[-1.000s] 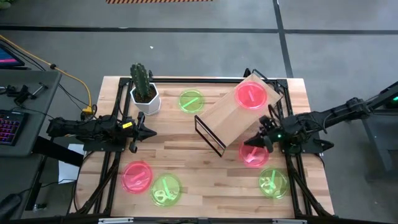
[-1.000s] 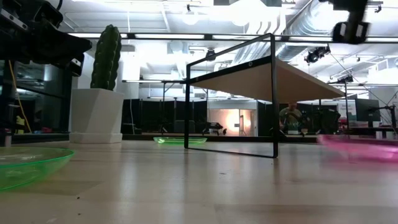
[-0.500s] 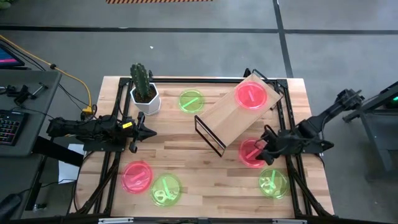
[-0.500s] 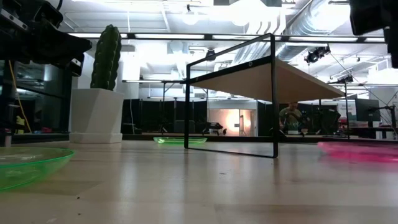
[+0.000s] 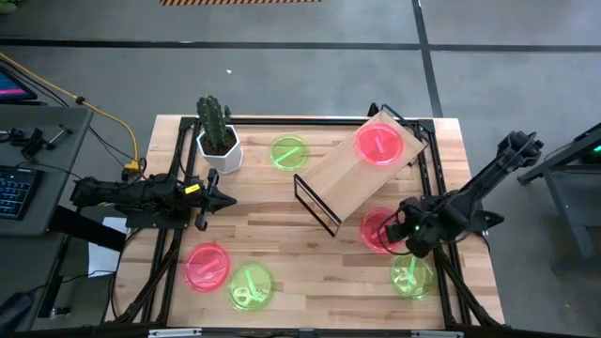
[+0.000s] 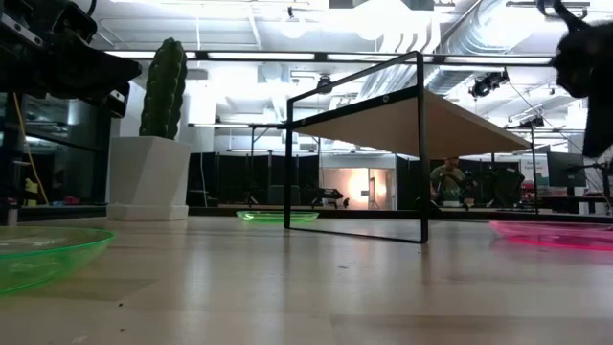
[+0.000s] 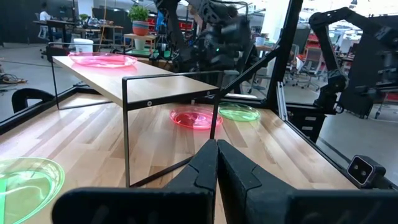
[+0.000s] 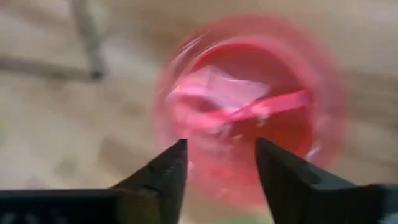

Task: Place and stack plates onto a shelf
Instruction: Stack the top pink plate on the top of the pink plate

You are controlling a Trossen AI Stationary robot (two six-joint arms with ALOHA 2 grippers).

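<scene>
Over the right side of the surface [image 5: 282, 202], my right gripper [image 8: 216, 163] hangs just above a red-pink plate [image 5: 378, 229] that lies flat on the wood beside the shelf [image 5: 362, 169]. Its fingers [image 8: 163, 171] stand apart with nothing between them; the plate fills the wrist view beyond them, blurred. The tips do not touch it.

My left gripper [image 5: 223, 200] waits at the left edge of the surface, fingers pressed together on nothing, pointing toward the shelf.

A second red-pink plate [image 5: 378, 144] sits on the far end of the shelf's board. A third red-pink plate [image 5: 207, 266] lies near the front left corner, touching a green plate [image 5: 251, 285]. Another green plate [image 5: 289, 152] lies between the cactus pot [image 5: 219, 150] and the shelf, and one more green plate [image 5: 412, 275] is at the front right, just beside my right gripper.
</scene>
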